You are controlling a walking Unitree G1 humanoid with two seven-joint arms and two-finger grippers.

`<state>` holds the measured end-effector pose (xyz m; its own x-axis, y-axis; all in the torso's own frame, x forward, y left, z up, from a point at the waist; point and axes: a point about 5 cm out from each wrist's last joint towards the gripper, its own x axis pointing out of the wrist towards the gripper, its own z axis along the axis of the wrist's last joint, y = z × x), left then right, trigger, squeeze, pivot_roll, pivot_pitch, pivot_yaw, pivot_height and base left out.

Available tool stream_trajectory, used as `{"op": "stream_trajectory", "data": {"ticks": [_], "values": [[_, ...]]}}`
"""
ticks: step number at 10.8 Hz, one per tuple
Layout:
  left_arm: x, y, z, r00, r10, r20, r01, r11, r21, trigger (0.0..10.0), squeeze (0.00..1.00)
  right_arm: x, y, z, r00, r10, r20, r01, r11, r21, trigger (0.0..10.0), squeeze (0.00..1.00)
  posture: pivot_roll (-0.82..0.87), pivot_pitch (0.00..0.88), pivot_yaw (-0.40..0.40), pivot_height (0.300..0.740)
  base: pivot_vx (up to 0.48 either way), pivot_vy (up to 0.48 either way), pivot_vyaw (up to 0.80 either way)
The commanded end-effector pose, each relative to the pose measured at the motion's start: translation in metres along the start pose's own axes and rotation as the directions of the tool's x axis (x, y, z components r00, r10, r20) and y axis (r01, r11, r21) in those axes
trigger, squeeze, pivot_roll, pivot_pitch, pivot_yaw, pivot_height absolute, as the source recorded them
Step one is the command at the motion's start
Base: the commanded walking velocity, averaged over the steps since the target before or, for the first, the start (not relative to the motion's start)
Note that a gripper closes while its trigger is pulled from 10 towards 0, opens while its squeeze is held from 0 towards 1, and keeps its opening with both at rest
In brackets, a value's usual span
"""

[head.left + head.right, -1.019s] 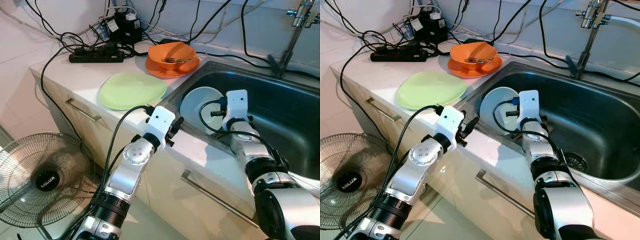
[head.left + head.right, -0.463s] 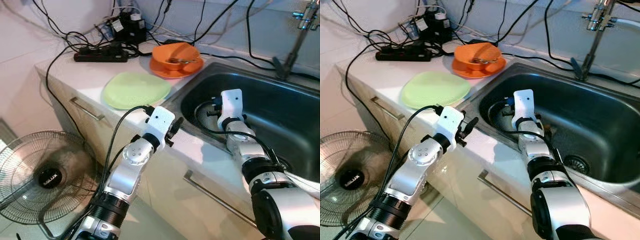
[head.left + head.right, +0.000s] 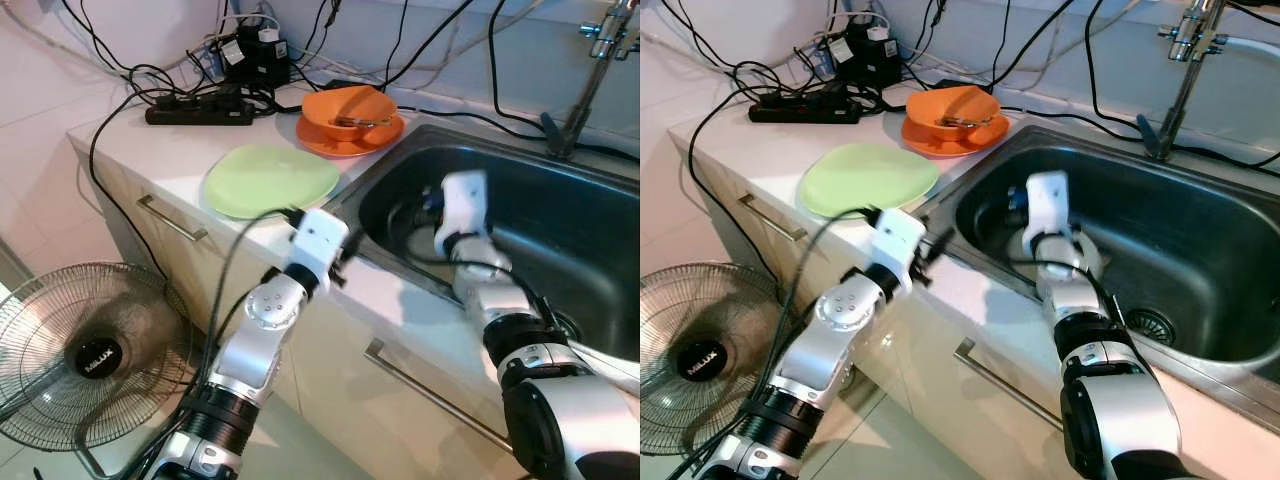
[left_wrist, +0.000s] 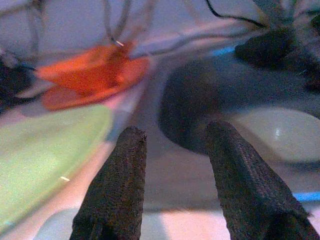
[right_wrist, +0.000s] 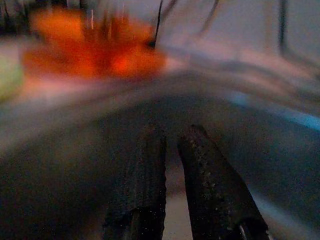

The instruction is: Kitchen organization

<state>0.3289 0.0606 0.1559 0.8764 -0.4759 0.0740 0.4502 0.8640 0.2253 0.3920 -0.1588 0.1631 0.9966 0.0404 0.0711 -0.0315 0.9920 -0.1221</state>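
A green plate [image 3: 270,180] lies flat on the white counter, left of the steel sink [image 3: 590,215]. Behind it an orange bowl [image 3: 345,105] sits on an orange plate [image 3: 325,135]. A pale plate [image 4: 280,132] lies low inside the sink near its front wall. My left gripper [image 4: 175,135] hovers over the counter's front edge by the sink's corner, open and empty. My right arm [image 3: 462,200] reaches into the sink. Its gripper [image 5: 170,132] points toward the sink's back left, fingers nearly together with nothing between them.
A black power strip [image 3: 195,115] and tangled cables crowd the counter's back left. The faucet [image 3: 590,60] rises at the sink's back right, and the drain [image 3: 1150,325] is near my right arm. A fan [image 3: 90,355] stands on the floor beside the cabinet.
A second ago the pale plate stood upright against the sink's near wall in front of my right gripper; now it lies low in the sink. My right wrist has lifted slightly. The left arm barely moved.
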Motion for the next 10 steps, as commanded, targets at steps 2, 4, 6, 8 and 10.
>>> {"op": "stream_trajectory", "data": {"ticks": [2,4,6,8,10], "values": [[0.003,0.018,0.016,0.992,0.095,0.084,-0.097,0.995,0.021,10.0,0.0,-0.002,0.002,0.022,0.989,0.006,0.148,-0.014,0.998,0.053,10.0,0.0,0.16,0.006,0.05,0.74,0.0,0.0,0.0],[0.003,0.034,0.031,0.961,0.211,0.181,-0.214,0.977,0.001,10.0,0.0,-0.014,0.007,0.036,0.961,0.028,0.276,-0.047,0.997,0.063,10.0,0.0,0.15,0.01,0.05,0.74,0.0,0.0,0.0],[0.001,0.052,0.047,0.914,0.317,0.252,-0.324,0.946,-0.014,10.0,0.0,-0.028,0.012,0.03,0.954,0.024,0.3,-0.057,0.993,0.102,10.0,0.0,0.14,0.009,0.052,0.74,0.0,0.0,0.0],[-0.007,0.063,0.037,0.911,0.35,0.219,-0.357,0.934,-0.009,10.0,0.0,-0.043,0.023,0.015,0.96,0.045,0.278,-0.079,0.991,0.11,10.0,0.0,0.14,0.002,0.068,0.74,0.0,0.0,0.0],[-0.015,0.061,0.023,0.915,0.359,0.183,-0.365,0.931,-0.001,10.0,0.0,-0.047,0.027,0.01,0.968,0.032,0.251,-0.065,0.99,0.126,10.0,0.0,0.14,0.0,0.07,0.74,0.0,0.0,0.0]]}}
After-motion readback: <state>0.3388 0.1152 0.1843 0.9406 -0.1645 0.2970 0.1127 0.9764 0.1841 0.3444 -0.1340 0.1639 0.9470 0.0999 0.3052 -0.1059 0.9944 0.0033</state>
